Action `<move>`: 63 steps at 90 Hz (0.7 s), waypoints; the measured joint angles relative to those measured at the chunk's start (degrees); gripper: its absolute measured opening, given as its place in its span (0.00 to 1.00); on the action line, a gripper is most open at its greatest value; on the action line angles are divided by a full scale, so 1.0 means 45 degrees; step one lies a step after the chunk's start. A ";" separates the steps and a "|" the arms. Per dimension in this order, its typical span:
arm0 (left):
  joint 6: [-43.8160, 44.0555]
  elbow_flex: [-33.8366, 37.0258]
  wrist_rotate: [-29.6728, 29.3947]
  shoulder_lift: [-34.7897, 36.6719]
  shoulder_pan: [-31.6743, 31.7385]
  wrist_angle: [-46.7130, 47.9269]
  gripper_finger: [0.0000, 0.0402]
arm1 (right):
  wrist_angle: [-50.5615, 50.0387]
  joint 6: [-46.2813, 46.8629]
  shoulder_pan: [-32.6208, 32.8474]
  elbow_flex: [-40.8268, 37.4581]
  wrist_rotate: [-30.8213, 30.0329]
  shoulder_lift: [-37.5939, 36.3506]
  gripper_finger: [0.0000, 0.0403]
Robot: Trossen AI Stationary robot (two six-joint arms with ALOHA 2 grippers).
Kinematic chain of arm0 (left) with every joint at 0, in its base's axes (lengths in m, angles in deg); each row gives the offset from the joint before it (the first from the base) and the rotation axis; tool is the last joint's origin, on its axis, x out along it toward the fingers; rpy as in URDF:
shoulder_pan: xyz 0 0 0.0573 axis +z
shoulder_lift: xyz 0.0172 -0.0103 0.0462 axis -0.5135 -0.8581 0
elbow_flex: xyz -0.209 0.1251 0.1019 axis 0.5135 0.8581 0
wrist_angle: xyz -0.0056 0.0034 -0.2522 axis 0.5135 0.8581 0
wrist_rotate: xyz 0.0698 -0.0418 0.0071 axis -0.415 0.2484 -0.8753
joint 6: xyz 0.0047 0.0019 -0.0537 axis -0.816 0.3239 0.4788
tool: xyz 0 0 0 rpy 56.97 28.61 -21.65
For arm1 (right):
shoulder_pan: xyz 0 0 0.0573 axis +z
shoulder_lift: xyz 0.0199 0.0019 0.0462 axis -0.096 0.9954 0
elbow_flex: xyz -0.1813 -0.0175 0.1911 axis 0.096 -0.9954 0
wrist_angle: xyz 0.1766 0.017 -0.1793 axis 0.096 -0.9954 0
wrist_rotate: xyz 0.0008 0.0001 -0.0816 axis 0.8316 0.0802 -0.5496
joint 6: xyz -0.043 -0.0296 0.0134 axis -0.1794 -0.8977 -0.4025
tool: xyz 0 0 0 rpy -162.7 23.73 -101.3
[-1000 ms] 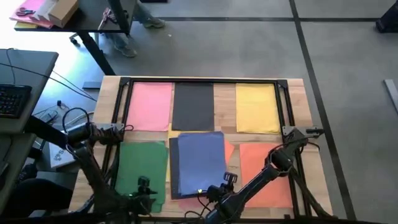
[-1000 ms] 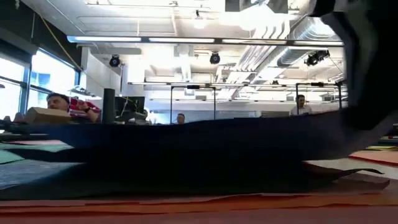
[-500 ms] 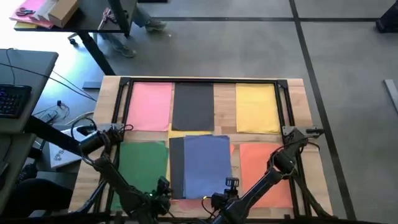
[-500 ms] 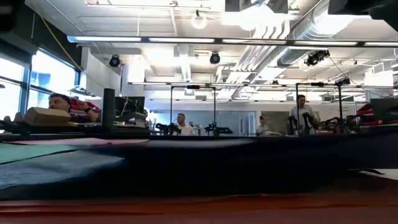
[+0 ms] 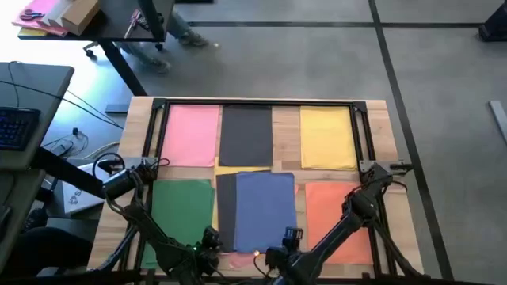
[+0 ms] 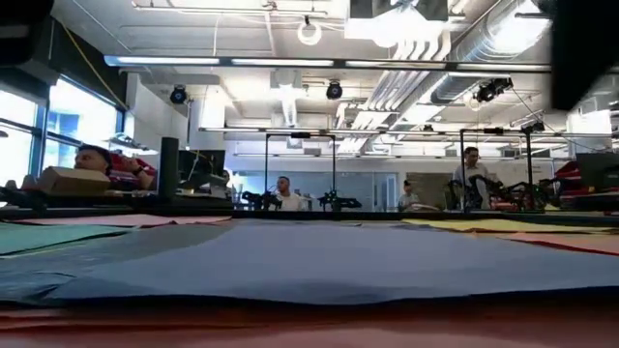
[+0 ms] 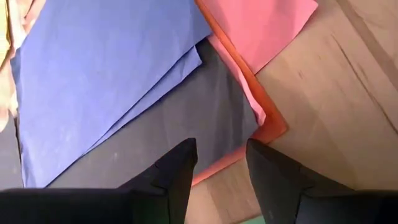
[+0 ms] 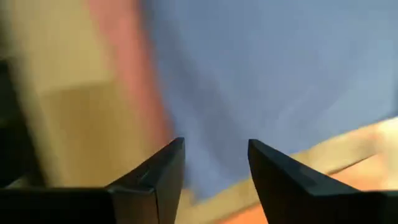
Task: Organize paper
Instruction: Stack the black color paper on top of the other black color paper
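Note:
Coloured paper sheets lie flat on the wooden table: pink (image 5: 190,134), dark grey (image 5: 245,134) and yellow (image 5: 329,138) in the far row, green (image 5: 182,214) and orange (image 5: 341,218) in the near row. Between them a blue sheet (image 5: 265,210) lies on another dark grey sheet (image 5: 225,210). Orange (image 7: 273,127) and pink (image 7: 261,25) corners stick out beneath that pile. My left gripper (image 5: 210,237) stands open over the grey sheet's near corner (image 7: 211,118). My right gripper (image 5: 291,236) stands open over the blue sheet's near edge (image 8: 249,74).
A black frame (image 5: 257,103) runs around the sheets on the table. A desk with a keyboard (image 5: 16,119) stands to the left. Beyond the far left corner, another table holds a pink-and-yellow bundle with a cardboard box (image 5: 59,14). People (image 6: 280,188) show in the room behind.
The blue sheet has slid toward the table's right edge, baring a strip of the dark grey sheet beneath. Its near edge, raised a second ago, now lies flat. My left gripper has moved toward the right, to the pile's near left corner.

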 joint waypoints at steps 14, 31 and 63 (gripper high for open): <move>0.0005 0.0000 -0.0035 0.0000 0.0016 -0.0005 0.33 | 0.2868 -0.1600 -0.0917 -0.1623 -0.0444 0.0025 0.38; 0.0005 0.0000 -0.0299 0.0000 0.0097 0.0005 0.33 | 0.5124 -0.2809 -0.1468 -0.2782 0.0214 -0.0024 0.37; -0.0670 0.0000 -0.1036 0.0034 0.0094 -0.0300 0.33 | 0.5235 -0.2808 -0.1429 -0.2903 0.0219 -0.0034 0.37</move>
